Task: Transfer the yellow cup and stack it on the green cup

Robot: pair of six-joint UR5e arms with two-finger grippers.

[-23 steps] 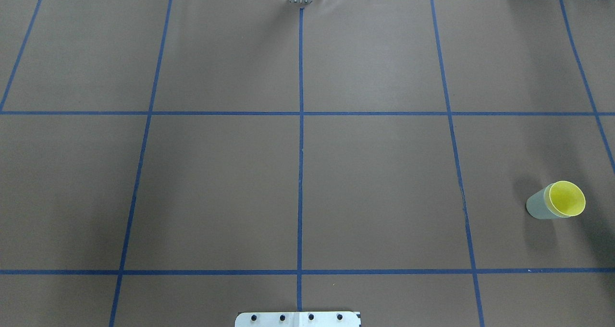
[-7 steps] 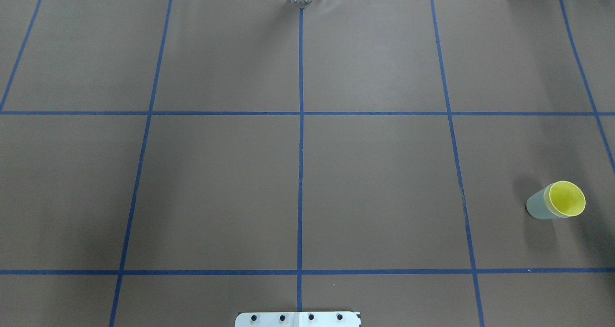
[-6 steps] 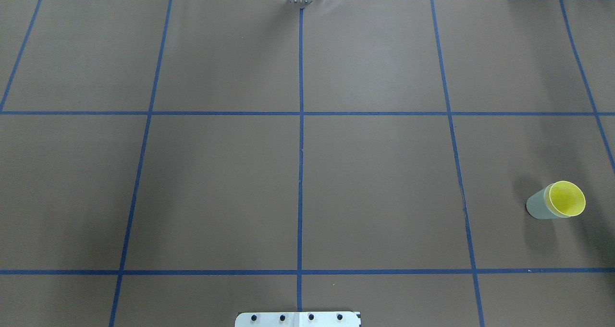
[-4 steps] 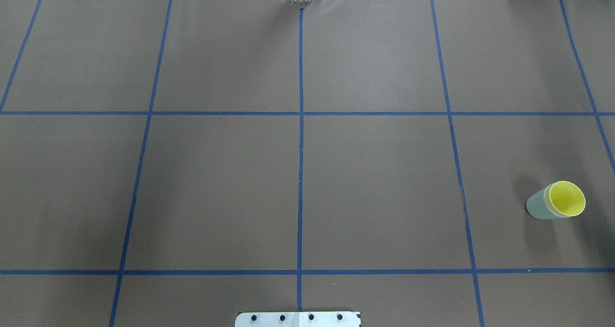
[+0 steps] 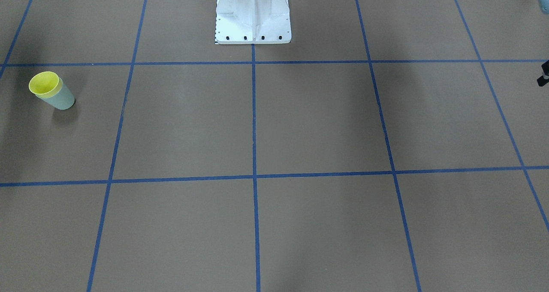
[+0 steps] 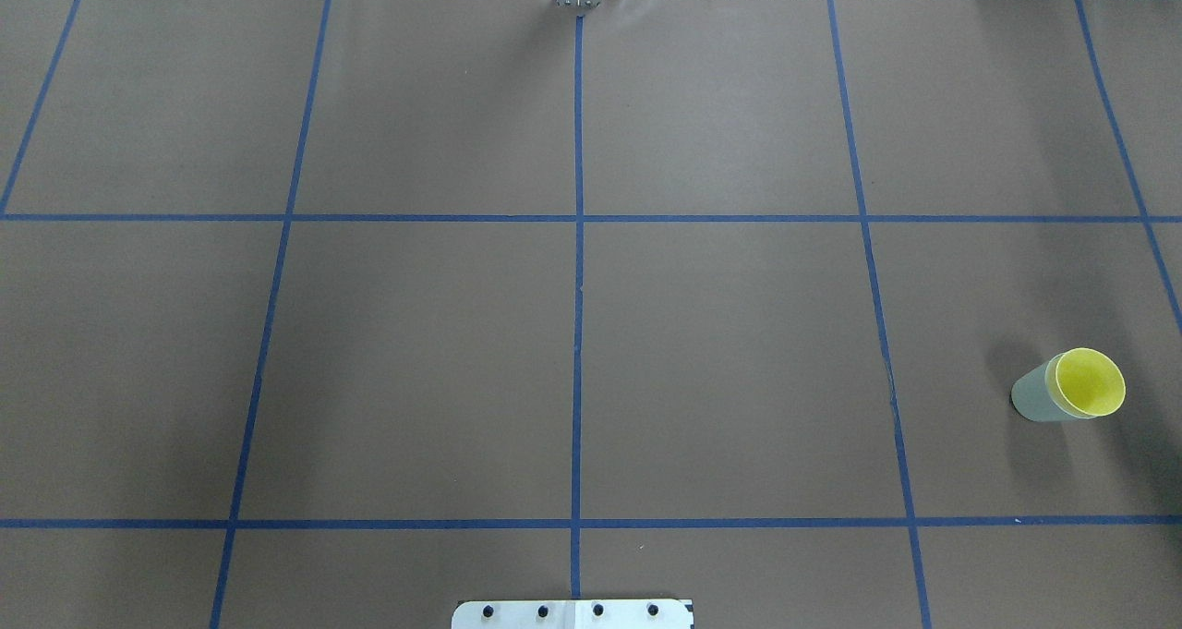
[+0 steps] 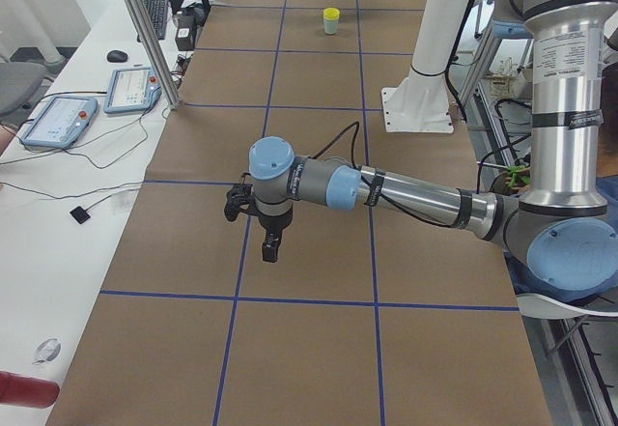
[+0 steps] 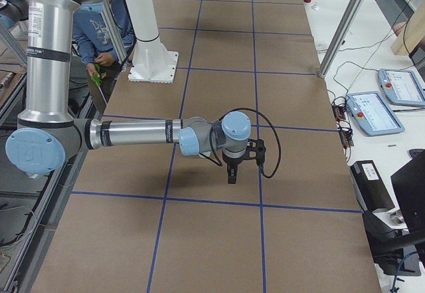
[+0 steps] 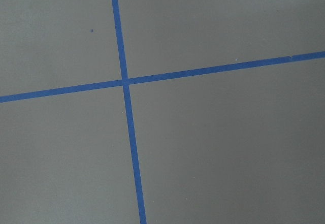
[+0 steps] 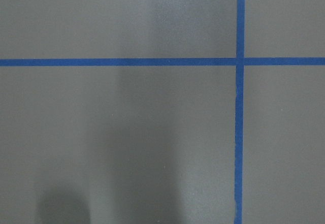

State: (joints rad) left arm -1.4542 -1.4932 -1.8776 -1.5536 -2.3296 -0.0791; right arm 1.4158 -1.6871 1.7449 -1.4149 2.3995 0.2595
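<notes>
Front-facing view: at 9 o'clock, a bit high, the yellow cup (image 5: 44,82) tucked inside the green cup (image 5: 63,100), with the yellow rim poking out on top. Both on the brown table (image 5: 326,120), inside a square of blue lines (image 5: 254,112). At 12 o'clock, the white base (image 5: 253,17).

Overhead view: the same two cups at 3 o'clock, a bit low, close to the edge. Yellow inside, green around it.

Left view: the left gripper (image 7: 273,248) just off the middle toward 7 o'clock. Hangs over the table, fingers pointing down, touching nothing. Cannot tell if pinched together or apart. Stacked cups tiny at 12 o'clock, standing upright, well apart from it.

Right view: the right gripper (image 8: 231,173) just off the middle toward 5 o'clock. Also hangs over the table with fingers down and nothing in them. Cannot tell if together or apart here either.

Both wrist views: only brown table and blue lines crossing.
</notes>
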